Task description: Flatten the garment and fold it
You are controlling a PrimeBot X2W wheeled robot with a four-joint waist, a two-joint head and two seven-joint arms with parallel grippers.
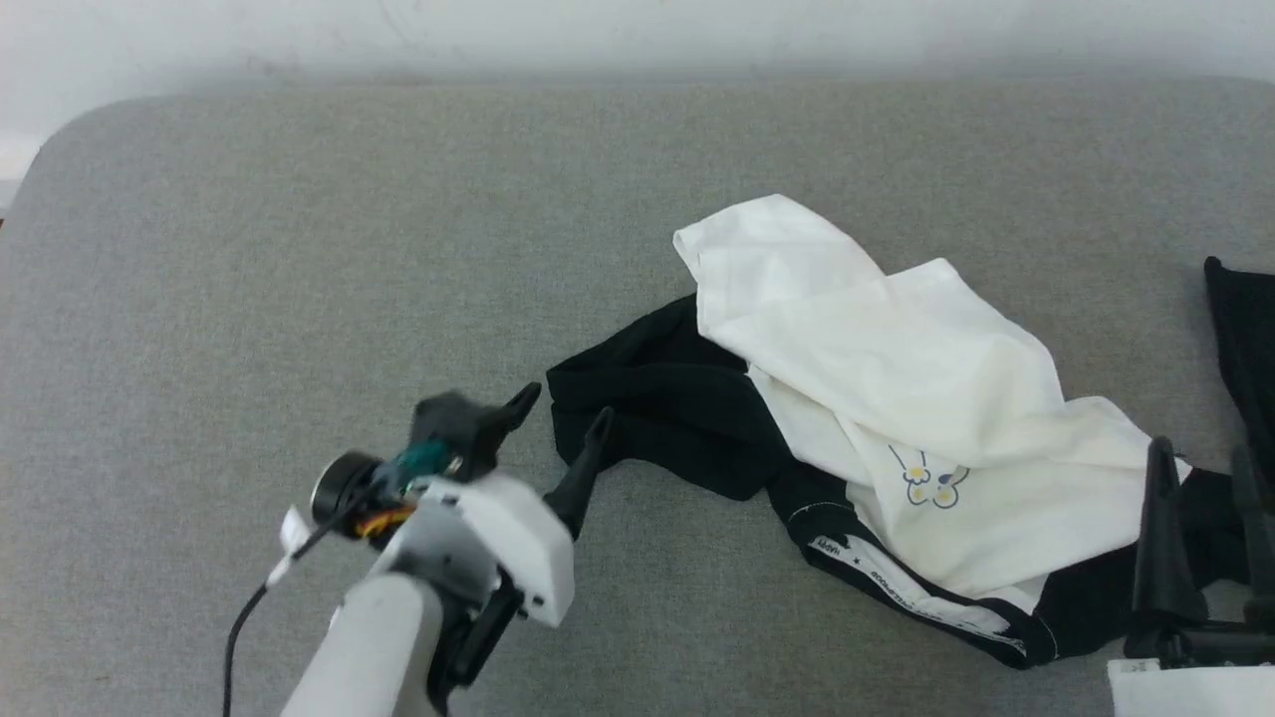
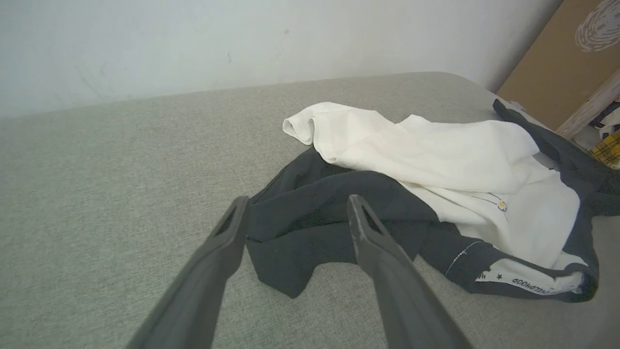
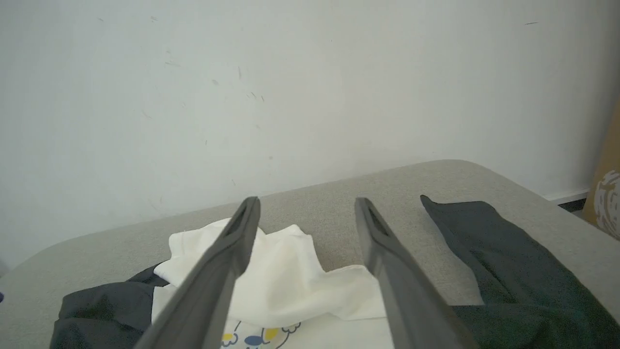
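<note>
Currently the shirt (image 1: 896, 378) lies crumpled right of centre on a grey pad (image 1: 299, 249). The left gripper (image 1: 565, 406), jaws apart and empty, points at its black sleeve (image 1: 647, 398); the right gripper (image 1: 1200, 453), likewise spread, stands at the frame's lower right.

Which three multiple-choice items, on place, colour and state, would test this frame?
1. On the garment, the left pincer is nearest the: A) black sleeve B) rabbit print C) white hem.
2. The garment's body is: A) yellow B) white C) grey.
3. The garment lies: A) neatly folded B) spread flat C) crumpled.
Key: 1 A, the sleeve shows between its fingers; 2 B, white cloth beside black sleeves; 3 C, layers bunch and overlap on the grey surface.
</note>
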